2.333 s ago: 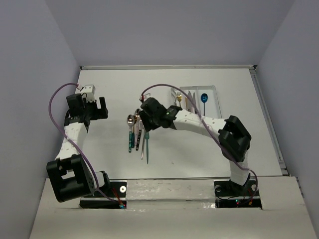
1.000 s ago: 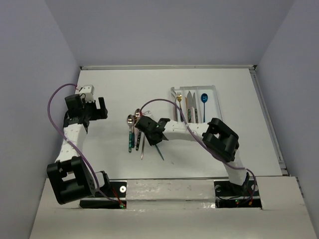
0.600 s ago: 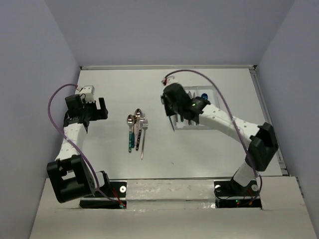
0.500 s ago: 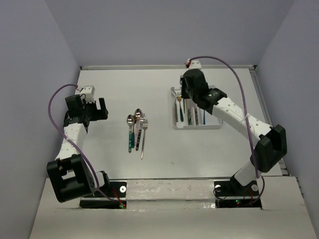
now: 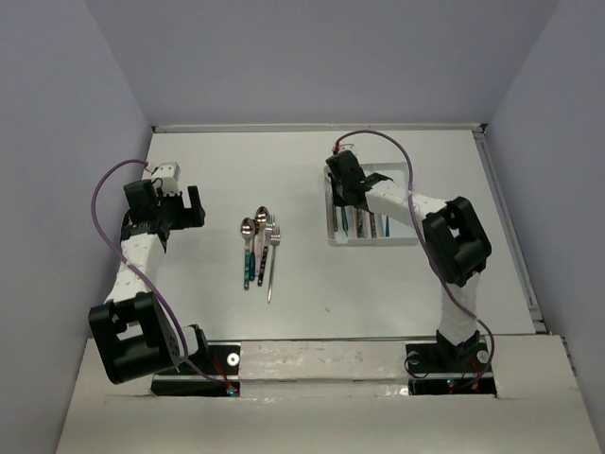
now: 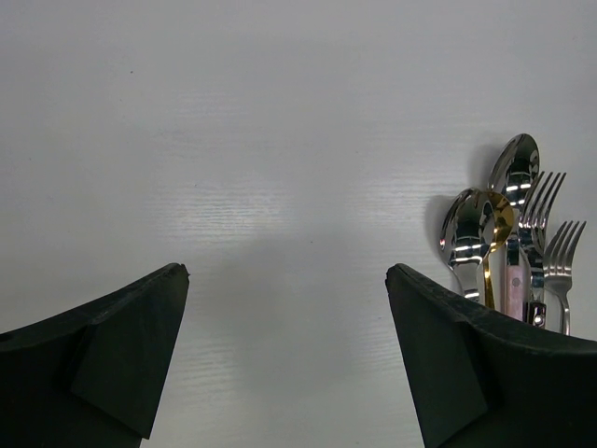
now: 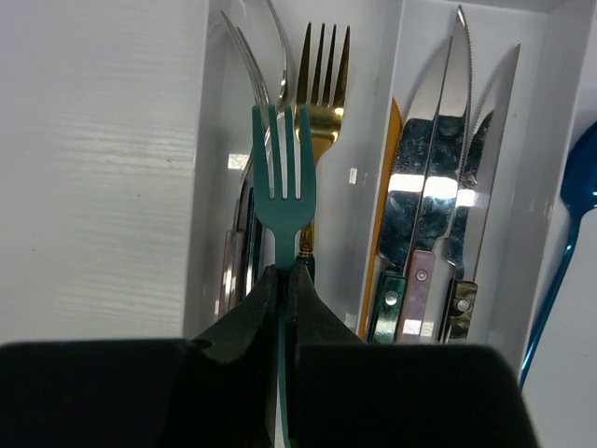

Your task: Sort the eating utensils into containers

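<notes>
Table (image 5: 312,274): white, with walls on three sides.

Right arm (image 5: 444,246): you have it reaching toward the far edge, wrist over the tray. Its jaws are clamped on the handle of the teal fork (image 7: 283,182), with no gap between the fingers.

Left arm (image 5: 137,255): it stands by the left edge of the table. Its jaws are spread wide with nothing between them, only bare table below.

Tray (image 5: 373,242): white, with three long compartments, lying in the far right part of the table with its long side running near to far.

Loose utensils (image 5: 259,248): spoons and forks lie side by side near the middle of the table, bowls and tines toward the far edge. In the left wrist view they sit just beside the right-hand finger.

Tray contents, right wrist view:
- Compartment nearest the left edge: forks, among them a gold fork (image 7: 324,93). The teal fork hangs over this compartment, tines toward the far edge. You cannot tell whether it touches the forks below.
- Middle compartment: knives (image 7: 438,187), blades toward the far edge.
- Compartment nearest the right edge: the blue spoon (image 7: 571,177), partly cut off.
</notes>
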